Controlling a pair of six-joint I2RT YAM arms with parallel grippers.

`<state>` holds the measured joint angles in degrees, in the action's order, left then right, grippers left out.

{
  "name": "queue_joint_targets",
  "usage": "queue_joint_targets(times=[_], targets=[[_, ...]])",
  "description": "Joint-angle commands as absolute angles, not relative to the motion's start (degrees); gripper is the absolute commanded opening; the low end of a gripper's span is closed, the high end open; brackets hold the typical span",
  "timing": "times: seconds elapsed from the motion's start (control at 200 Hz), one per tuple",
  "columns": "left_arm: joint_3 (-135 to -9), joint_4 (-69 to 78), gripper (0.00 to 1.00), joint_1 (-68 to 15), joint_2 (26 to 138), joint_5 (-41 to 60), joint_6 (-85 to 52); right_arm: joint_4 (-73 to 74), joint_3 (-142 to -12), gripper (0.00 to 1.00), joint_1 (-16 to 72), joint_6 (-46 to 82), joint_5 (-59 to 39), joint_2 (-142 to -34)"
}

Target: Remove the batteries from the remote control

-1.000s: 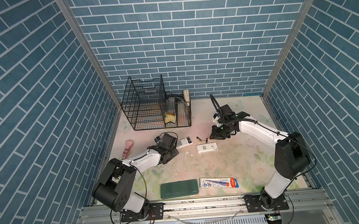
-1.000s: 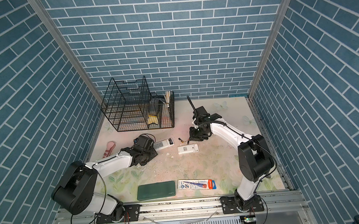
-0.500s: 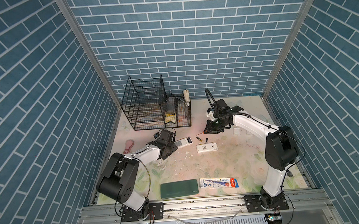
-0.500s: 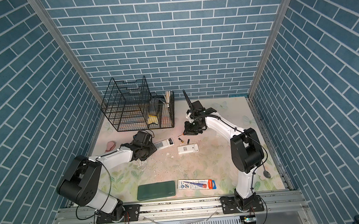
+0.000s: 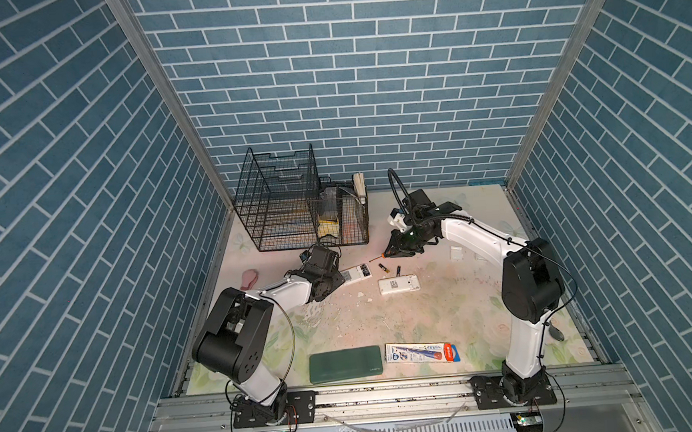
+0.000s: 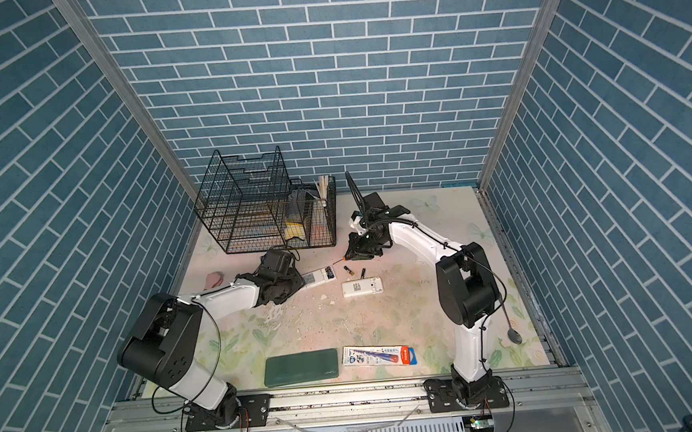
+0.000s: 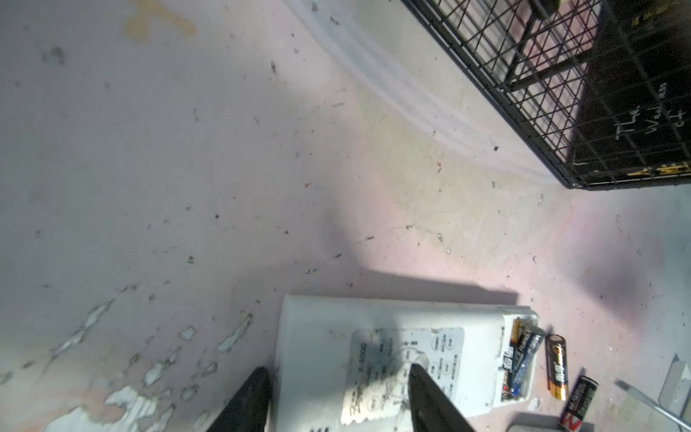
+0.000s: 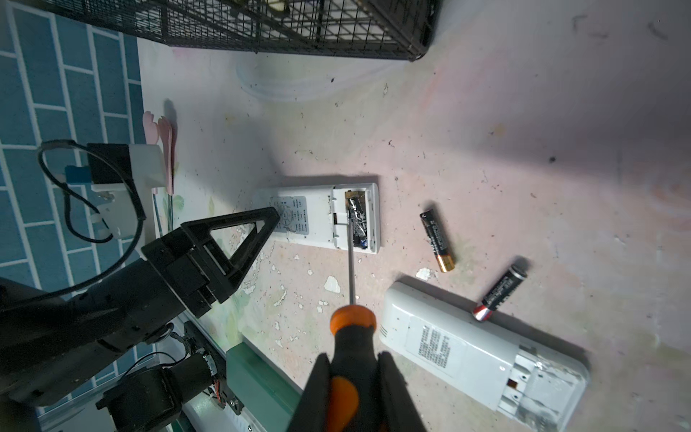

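Batteries (image 8: 357,220) lay askew in the open compartment at one end of the remote control (image 8: 319,218); how many, I could not tell. Just beside that end, loose on the bench (image 5: 426,311), lay a gold-ended battery (image 8: 436,239) and a red-ended battery (image 8: 501,288), the latter just beside a second remote (image 8: 448,336) with its own compartment open. The left gripper (image 7: 336,377) stood part-spread over the remote control's other end, one finger (image 7: 430,404) across the printed label and its mate just off the end, clamping nothing that showed. The right gripper (image 8: 353,370) was clenched on the black-and-orange handle of a screwdriver (image 8: 351,336), whose shaft pointed toward the compartment. In the left wrist view the tip hung clear of it, beyond the two loose cells. Behind stood a wire basket (image 5: 277,205).
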<state>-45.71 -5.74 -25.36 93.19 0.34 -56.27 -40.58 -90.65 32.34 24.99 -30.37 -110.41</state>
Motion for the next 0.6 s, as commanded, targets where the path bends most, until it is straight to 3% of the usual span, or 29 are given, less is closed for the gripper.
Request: queue_joint_targets(times=[0.0, 0.595], targets=[[-45.09, -8.24, 0.60, -25.03, 95.36, 1.49, -55.94, -42.51, -92.48, 0.00, 33.11, 21.92, -31.94, -111.95], [-44.67, -8.84, 0.60, -25.05, 95.27, 1.51, -55.81, -43.93, -93.07, 0.00, 33.40, 19.37, -29.71, -113.15]])
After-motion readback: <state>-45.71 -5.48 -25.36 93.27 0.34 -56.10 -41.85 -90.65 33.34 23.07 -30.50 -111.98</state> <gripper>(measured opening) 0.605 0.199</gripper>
